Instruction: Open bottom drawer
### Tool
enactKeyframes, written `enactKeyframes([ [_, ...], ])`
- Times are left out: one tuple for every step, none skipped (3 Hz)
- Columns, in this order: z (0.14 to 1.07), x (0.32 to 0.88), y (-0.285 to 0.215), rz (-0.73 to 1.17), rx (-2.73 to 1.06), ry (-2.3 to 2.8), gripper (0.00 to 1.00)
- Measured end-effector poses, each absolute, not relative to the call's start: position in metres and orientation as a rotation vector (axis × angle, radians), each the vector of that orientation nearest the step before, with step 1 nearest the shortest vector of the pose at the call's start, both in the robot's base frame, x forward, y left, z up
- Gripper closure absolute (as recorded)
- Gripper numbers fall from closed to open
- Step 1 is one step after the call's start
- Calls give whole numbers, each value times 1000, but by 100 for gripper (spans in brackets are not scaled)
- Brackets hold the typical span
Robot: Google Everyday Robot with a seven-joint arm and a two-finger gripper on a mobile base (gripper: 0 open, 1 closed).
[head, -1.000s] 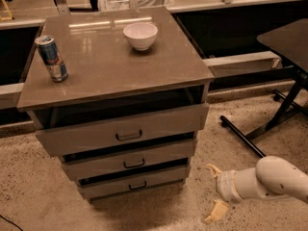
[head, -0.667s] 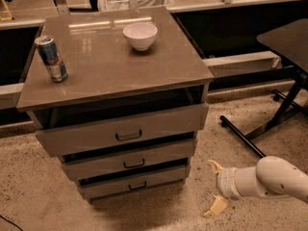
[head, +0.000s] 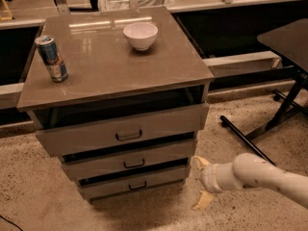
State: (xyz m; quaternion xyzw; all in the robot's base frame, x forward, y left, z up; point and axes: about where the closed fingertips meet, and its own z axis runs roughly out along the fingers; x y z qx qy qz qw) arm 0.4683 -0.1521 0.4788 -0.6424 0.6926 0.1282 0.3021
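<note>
The bottom drawer (head: 132, 183) is the lowest and narrowest grey-brown front of the cabinet, with a small dark loop handle (head: 137, 186). It sits close to the floor, under the mid-sized drawer (head: 130, 160) and the tall top drawer (head: 122, 130). My gripper (head: 201, 184) is open and empty, just right of the cabinet's lower right corner. One tan fingertip (head: 198, 161) is up beside the middle drawer's end, the other (head: 202, 202) is near the floor. It touches no handle.
A white bowl (head: 140, 35) and a drink can (head: 52, 58) stand on the cabinet top (head: 115, 66). A dark table (head: 288, 42) with black legs (head: 250, 141) stands to the right. The floor (head: 33, 191) is speckled.
My gripper has shifted slightly left toward the cabinet's lower right corner. The drawers have not moved.
</note>
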Motion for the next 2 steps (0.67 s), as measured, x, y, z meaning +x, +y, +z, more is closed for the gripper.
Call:
enactKeyframes([
  [405, 502, -136, 299, -1818, 1708, 0],
  [353, 522, -130, 373, -1861, 1600, 0],
])
